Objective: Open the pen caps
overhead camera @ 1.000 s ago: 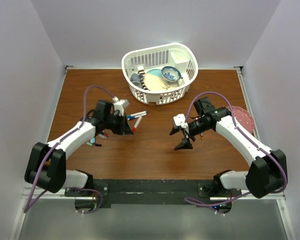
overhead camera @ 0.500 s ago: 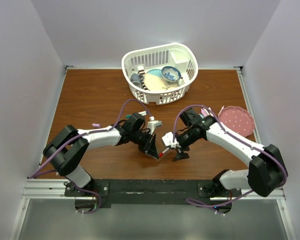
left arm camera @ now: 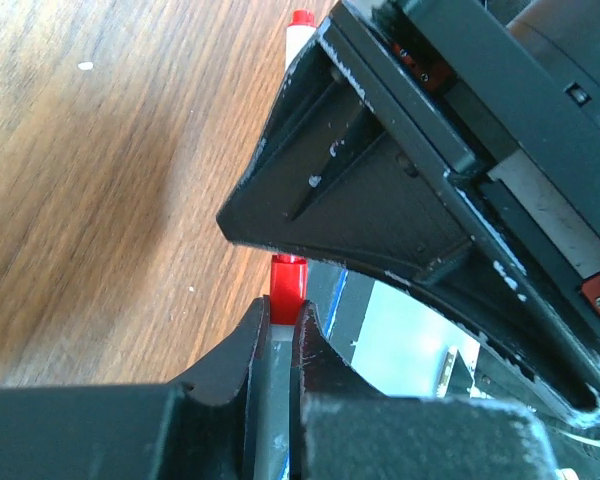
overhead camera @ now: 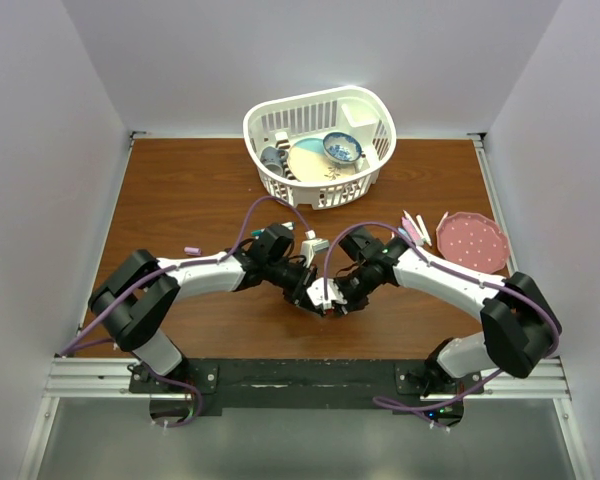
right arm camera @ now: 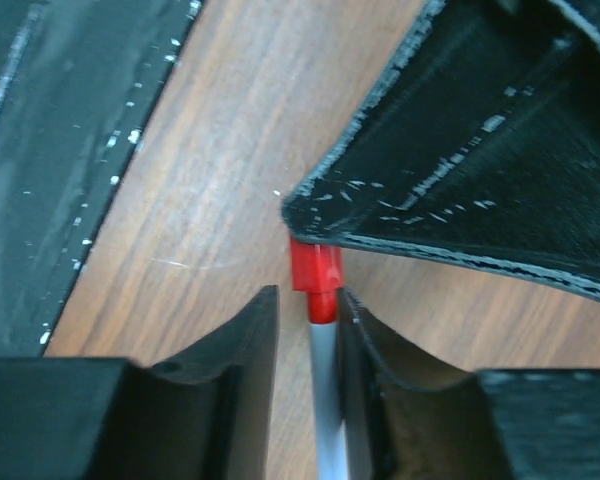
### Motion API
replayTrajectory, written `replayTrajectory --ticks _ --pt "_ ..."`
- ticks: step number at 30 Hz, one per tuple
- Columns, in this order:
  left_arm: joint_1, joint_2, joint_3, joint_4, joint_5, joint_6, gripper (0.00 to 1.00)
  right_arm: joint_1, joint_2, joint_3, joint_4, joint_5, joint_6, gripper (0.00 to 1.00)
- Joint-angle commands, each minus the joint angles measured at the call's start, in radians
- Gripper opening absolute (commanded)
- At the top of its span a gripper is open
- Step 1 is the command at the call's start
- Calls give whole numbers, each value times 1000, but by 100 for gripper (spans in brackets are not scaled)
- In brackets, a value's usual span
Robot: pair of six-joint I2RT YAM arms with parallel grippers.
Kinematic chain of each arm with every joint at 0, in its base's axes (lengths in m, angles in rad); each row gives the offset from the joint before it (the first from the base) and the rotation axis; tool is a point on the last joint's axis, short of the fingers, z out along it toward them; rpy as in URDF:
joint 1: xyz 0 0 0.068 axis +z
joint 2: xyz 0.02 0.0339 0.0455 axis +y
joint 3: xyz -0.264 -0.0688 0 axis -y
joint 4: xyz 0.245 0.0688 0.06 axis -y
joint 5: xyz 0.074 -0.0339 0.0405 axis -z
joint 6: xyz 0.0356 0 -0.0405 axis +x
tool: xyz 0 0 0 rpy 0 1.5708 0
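Both arms meet tip to tip low over the brown wood-grain surface [overhead camera: 180, 190].
Black left gripper [left arm camera: 283, 315]: jaws clenched on a pen's red cap. Jaws of right gripper [right arm camera: 308, 297] flank the thin grey-white barrel, wood showing on one side; can't tell if gripping. Glossy cylindrical red cap [right arm camera: 315, 268] sits between the tips.

Brown wood-grain table [overhead camera: 180, 190]; plain white walls [overhead camera: 50, 120] on three sides; black rail [overhead camera: 300, 372] along near edge.
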Motion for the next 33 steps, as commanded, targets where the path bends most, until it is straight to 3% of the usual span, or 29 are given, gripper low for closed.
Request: replayTrajectory --ticks 1,6,10,11,15,18,25,26,33 --pt "11 -34 16 15 -5 13 0 3 -10 11 18 73 50 27" --pt "59 -90 -17 10 -31 10 0 1 -25 10 27 113 72 22" --pt "102 -141 -49 47 -40 -17 0 -17 -30 33 23 89 98 0" --pt "106 -152 -58 83 -43 -28 1 -22 -31 42 14 69 118 0" --pt "110 -233 -113 195 -129 -106 37 -74 -45 76 26 -80 231 0" --pt "111 -314 -170 296 -271 -164 54 -114 -74 79 99 -163 369 0" --pt "85 -474 -398 735 -614 -396 78 -180 -128 11 430 -200 763 0" --pt "77 -477 -415 758 -667 -413 79 -183 -129 2 472 -179 870 0" --pt "10 -437 -413 906 -832 -464 81 -186 -125 -56 668 -125 1122 0"
